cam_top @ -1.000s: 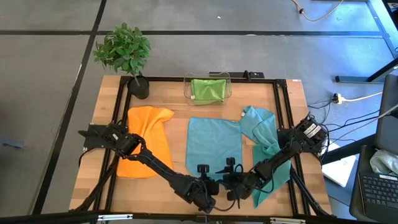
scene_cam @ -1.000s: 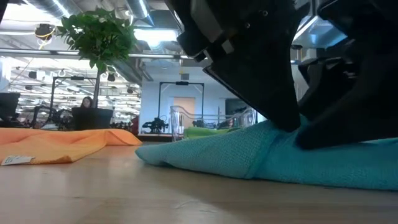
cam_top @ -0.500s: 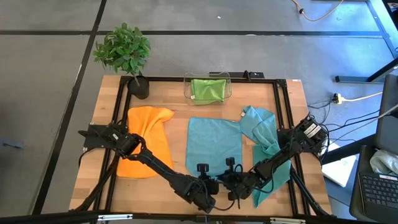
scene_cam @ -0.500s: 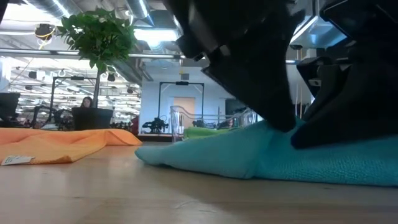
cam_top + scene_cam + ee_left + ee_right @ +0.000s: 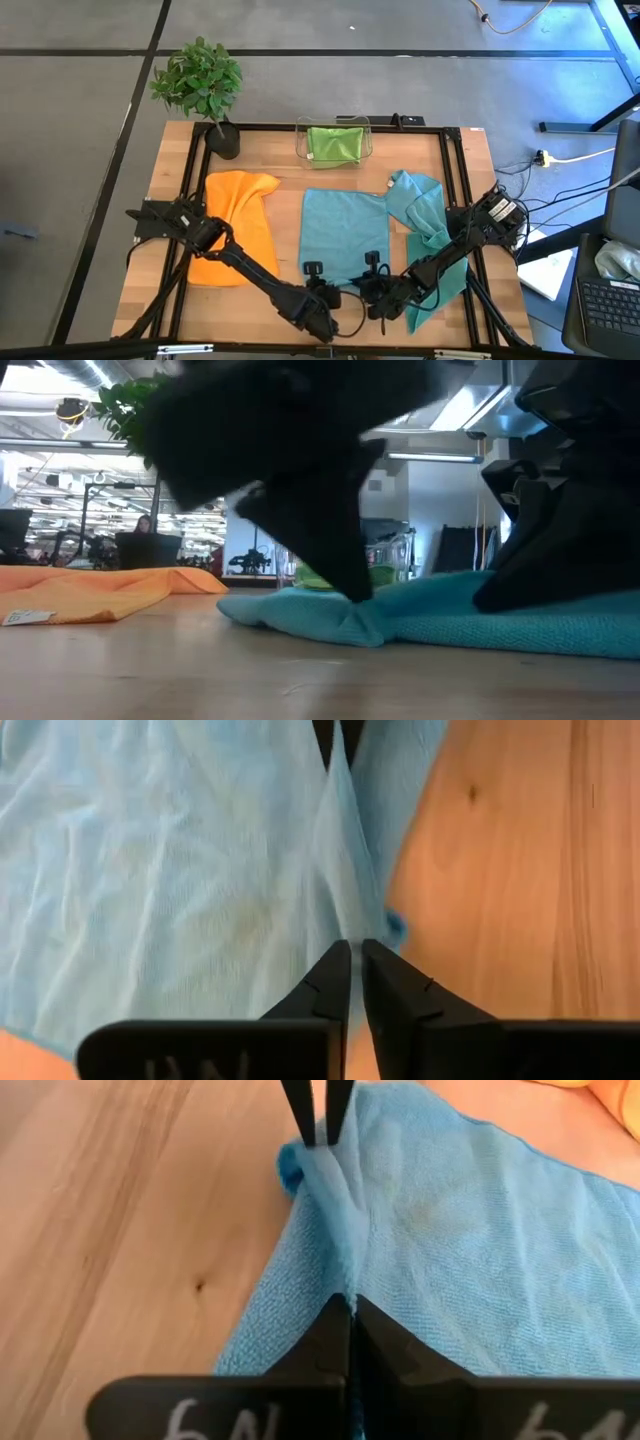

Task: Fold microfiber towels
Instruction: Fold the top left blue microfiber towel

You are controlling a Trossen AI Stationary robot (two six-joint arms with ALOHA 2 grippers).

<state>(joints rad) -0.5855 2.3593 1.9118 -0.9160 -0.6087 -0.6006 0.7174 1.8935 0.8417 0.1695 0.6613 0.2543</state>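
Both claws pinch the near edge of the blue towel (image 5: 343, 232). The left claw (image 5: 318, 285) and right claw (image 5: 372, 284) sit close together. Bare table (image 5: 215, 305) lies beside the left claw.

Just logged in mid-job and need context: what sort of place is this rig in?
Probably an open lab or workshop: a wooden table inside a black frame on grey concrete, cables on the floor, ceiling strip lights and more equipment behind.

Even bright overhead light, soft shadows, low view: near arm (image 5: 290, 470) blurred & dark vs glaring ceiling lamps
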